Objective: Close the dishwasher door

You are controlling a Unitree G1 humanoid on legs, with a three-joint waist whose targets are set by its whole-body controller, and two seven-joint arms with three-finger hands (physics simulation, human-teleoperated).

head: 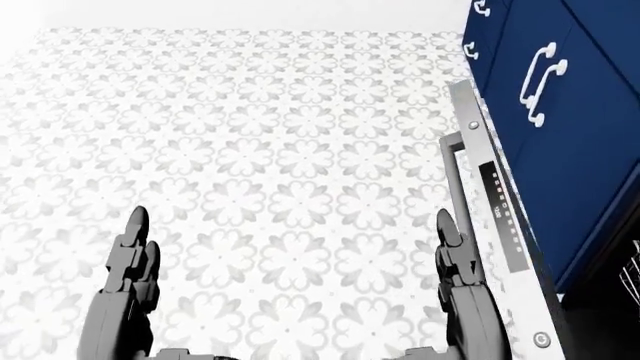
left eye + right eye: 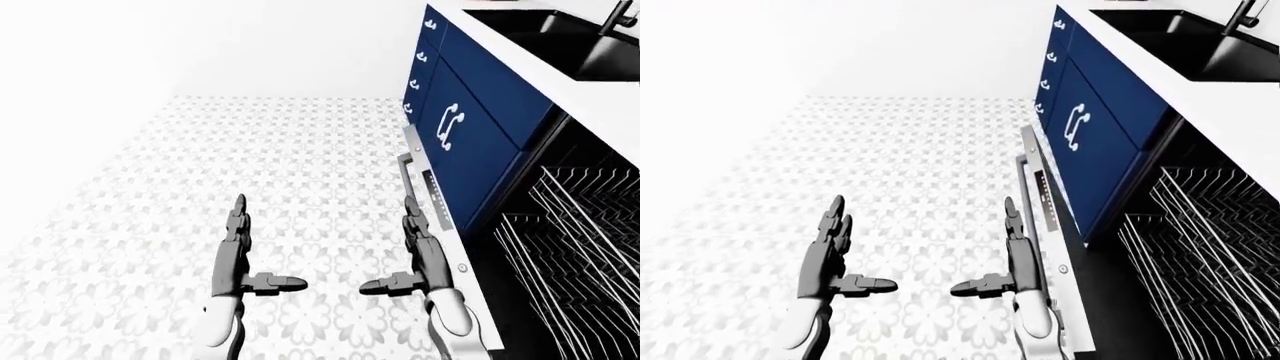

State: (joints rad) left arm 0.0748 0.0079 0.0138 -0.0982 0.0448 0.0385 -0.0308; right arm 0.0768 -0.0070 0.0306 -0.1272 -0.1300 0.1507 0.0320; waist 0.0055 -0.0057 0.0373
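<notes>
Two dark three-finger hands, both spread, empty: left hand (image 2: 238, 259), right hand (image 2: 420, 259). One dishwasher door (image 2: 436, 225), flat grey panel with bar handle, lowered open, just right of right hand, not touching. Two wire racks (image 2: 575, 240) beyond door. Patterned floor tiles (image 2: 300, 165). Glossy navy cabinets (image 2: 470, 127), white handles; black sink (image 2: 560, 37) in white bench (image 2: 545, 71).

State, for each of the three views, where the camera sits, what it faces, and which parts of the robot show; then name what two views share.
Head view: on the head, tilted down at patterned floor; left hand, right hand, both open.
Left-eye view: on the head, facing the blue cabinets and open dishwasher door; both hands and forearms.
Right-eye view: nearly the same, showing the dish racks and sink.
Shared: the eye views both show racks, sink and door.
</notes>
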